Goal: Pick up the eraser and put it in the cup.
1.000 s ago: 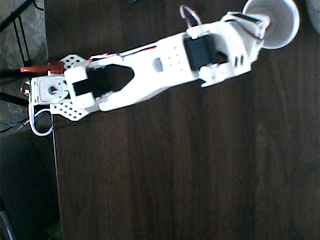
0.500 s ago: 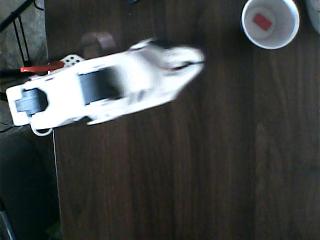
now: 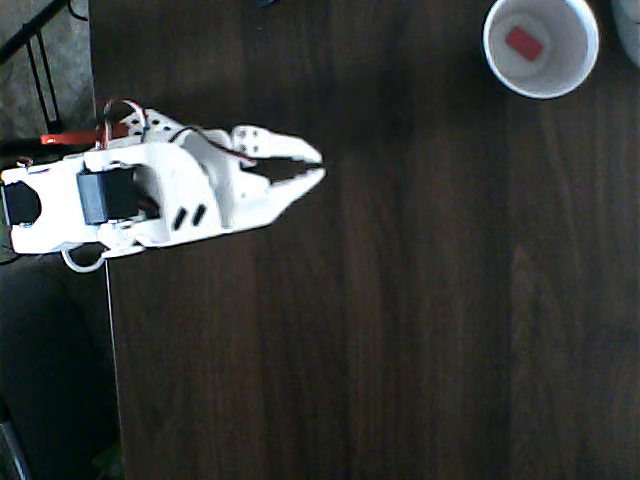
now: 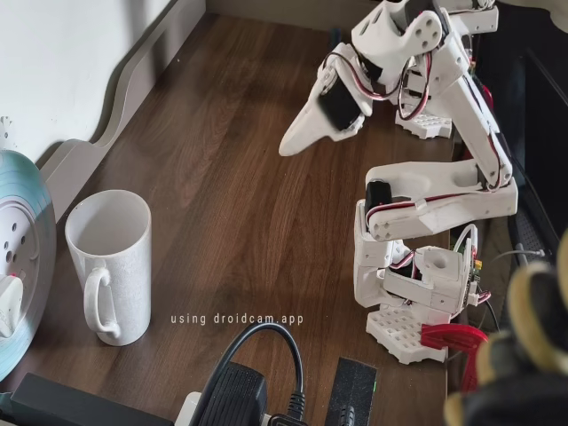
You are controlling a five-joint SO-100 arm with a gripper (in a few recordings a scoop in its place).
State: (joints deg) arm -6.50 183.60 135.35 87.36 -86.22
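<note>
The eraser (image 3: 524,43) is lying inside the cup (image 3: 541,88), resting on the pale floor a little left of centre in the overhead view, its long axis running on a slant from upper left to lower right. On that evidence the placing step is judged complete.

The gripper (image 3: 316,165) is sitting well apart from the cup, over the left part of the dark wooden table (image 3: 400,330) in the overhead view, with the arm folded close to its base. Its two fingers are nearly meeting at the tips, with only a thin gap showing between them — nothing is being held. In the fixed view the gripper (image 4: 293,142) is hanging above the table with its tips pointing down and to the left; the jaws there are reading as together, though the angle is not showing the gap clearly.

The governing relation: the cup is lying up and to the right of the fingertips in the overhead view, across a wide stretch of bare wood. In the fixed view the cup (image 4: 111,266) is standing upright near the left edge, handle facing the camera, its inside hidden from that angle.

Judgement — no further reach toward the cup appears to be called for; what remains is settling the arm at rest.
</note>
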